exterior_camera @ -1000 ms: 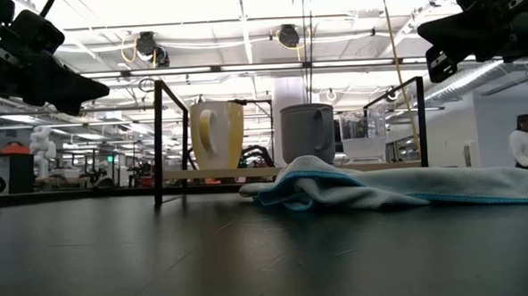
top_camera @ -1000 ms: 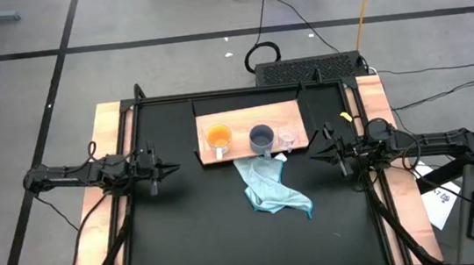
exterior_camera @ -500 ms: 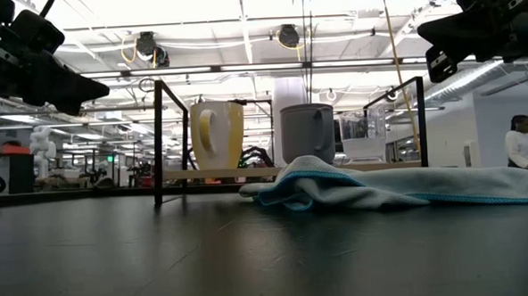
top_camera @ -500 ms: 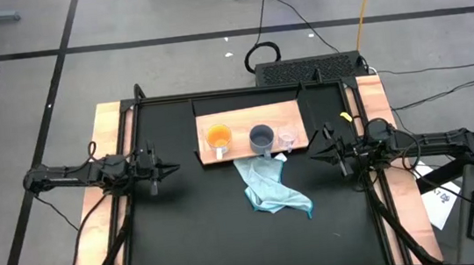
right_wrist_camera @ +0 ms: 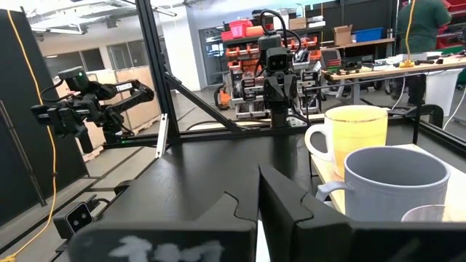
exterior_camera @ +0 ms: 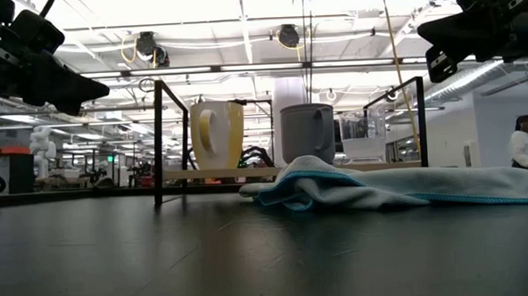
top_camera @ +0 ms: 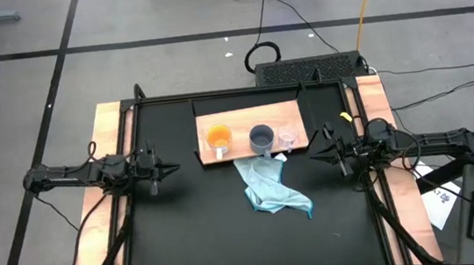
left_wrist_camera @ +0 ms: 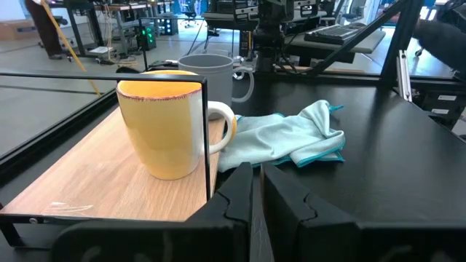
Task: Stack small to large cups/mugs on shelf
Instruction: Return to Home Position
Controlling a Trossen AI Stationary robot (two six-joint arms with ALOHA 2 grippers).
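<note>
On the light-brown wooden shelf (top_camera: 244, 118), from left to right, stand a yellow mug (top_camera: 219, 137) with a white handle, a grey-blue mug (top_camera: 261, 137) and a small clear glass cup (top_camera: 288, 135), each upright on its base. The low view shows the yellow mug (exterior_camera: 217, 137) and the grey-blue mug (exterior_camera: 307, 133) too. My left gripper (top_camera: 174, 166) hovers shut to the left of the shelf, pointing to the right. My right gripper (top_camera: 314, 153) hovers shut to the right of the shelf, pointing to the left.
A light blue cloth (top_camera: 271, 186) lies crumpled on the black tabletop just in front of the shelf, its far edge near the grey-blue mug. Black metal frame posts (exterior_camera: 159, 139) stand at the shelf's ends. Bare tabletop (top_camera: 203, 233) lies toward the near edge.
</note>
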